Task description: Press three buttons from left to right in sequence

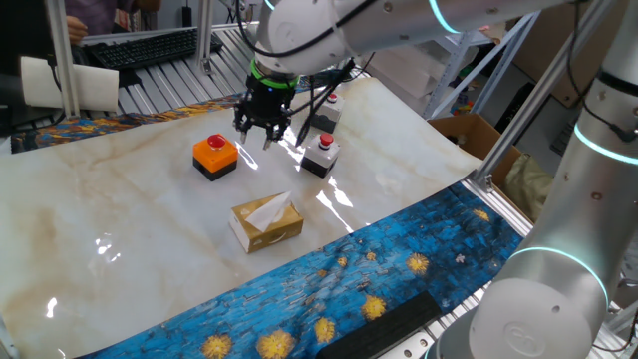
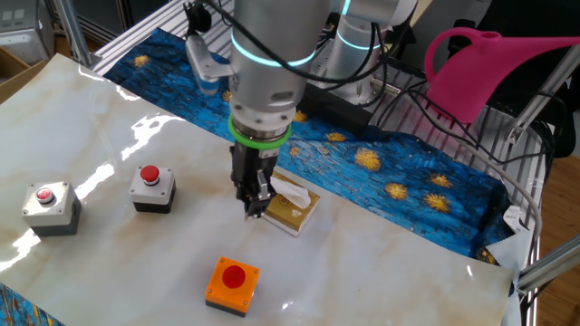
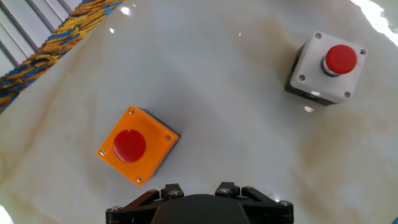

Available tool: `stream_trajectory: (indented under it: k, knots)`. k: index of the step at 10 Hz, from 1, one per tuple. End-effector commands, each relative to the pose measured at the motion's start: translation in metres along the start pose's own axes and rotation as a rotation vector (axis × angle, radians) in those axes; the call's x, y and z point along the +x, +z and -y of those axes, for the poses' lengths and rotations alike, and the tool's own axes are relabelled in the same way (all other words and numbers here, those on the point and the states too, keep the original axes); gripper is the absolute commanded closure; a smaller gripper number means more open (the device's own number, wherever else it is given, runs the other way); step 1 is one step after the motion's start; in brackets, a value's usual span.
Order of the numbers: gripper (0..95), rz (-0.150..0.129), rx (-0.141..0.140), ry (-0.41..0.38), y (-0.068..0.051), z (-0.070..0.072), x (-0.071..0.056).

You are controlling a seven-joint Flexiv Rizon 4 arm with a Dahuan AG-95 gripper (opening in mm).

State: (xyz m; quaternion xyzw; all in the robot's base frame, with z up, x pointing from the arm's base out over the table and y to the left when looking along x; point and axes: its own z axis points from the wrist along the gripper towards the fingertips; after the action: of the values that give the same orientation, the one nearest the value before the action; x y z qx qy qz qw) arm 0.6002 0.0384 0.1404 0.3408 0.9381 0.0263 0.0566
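Observation:
Three buttons with red round caps stand on the marble tabletop. The orange-topped button is leftmost in one fixed view. The middle grey button stands to its right. The far grey button is partly behind cables. My gripper hangs above the table between the orange and the middle grey button, touching neither. The hand view shows only the finger bases at the bottom edge, with the tips hidden. The fixed views show the fingertips.
A tan tissue box lies near the gripper, towards the blue starry cloth. The lower part of my own arm stands at the right. A cardboard box and a pink watering can sit beyond the table edges.

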Motion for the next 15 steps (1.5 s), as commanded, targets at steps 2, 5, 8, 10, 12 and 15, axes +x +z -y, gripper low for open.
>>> stream_trajectory:
  k: [2,5,8,10,12,15]
  knots:
    - [76.0,0.005,0.008,0.017,0.003,-0.019,0.003]
    - [76.0,0.004,0.013,0.032,0.008,-0.030,0.006]
    - [76.0,0.013,0.032,0.007,0.016,-0.042,-0.006]
    - [76.0,0.015,0.040,-0.004,0.018,-0.050,-0.015]
    - [76.0,0.014,0.041,-0.006,0.020,-0.058,-0.024]
    - [76.0,0.012,0.032,-0.012,0.033,-0.063,-0.032]
